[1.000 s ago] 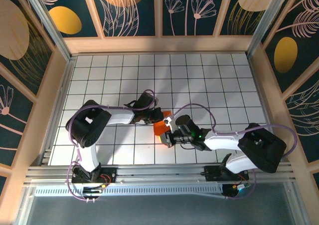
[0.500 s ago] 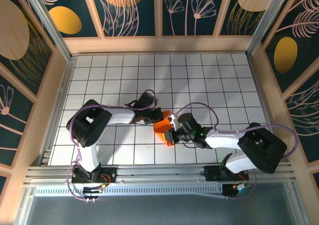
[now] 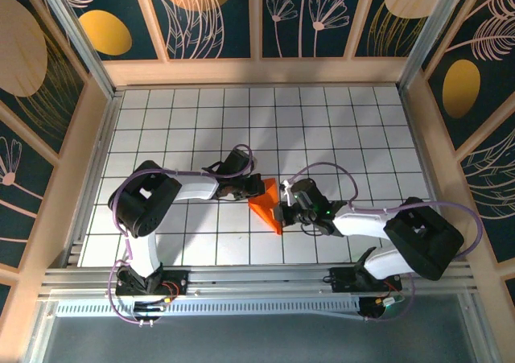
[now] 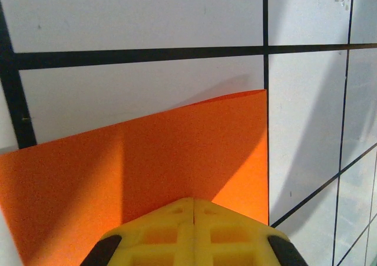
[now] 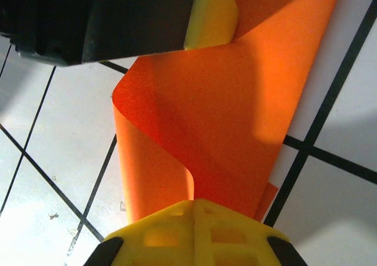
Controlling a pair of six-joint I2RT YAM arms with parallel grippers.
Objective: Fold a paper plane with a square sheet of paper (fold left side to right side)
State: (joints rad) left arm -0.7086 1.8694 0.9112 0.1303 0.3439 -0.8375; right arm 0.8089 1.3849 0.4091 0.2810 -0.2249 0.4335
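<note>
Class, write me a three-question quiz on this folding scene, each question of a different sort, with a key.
1. True or false: the paper lies flat all over.
2. The table is: A bare wood, B white with a black grid, C green cloth?
3. Fill in: the left gripper and right gripper are both ____.
Key: 1 false; 2 B; 3 shut.

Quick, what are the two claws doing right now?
Left gripper: closed, tip against the orange paper.
Right gripper: closed, pinching the orange paper.
</note>
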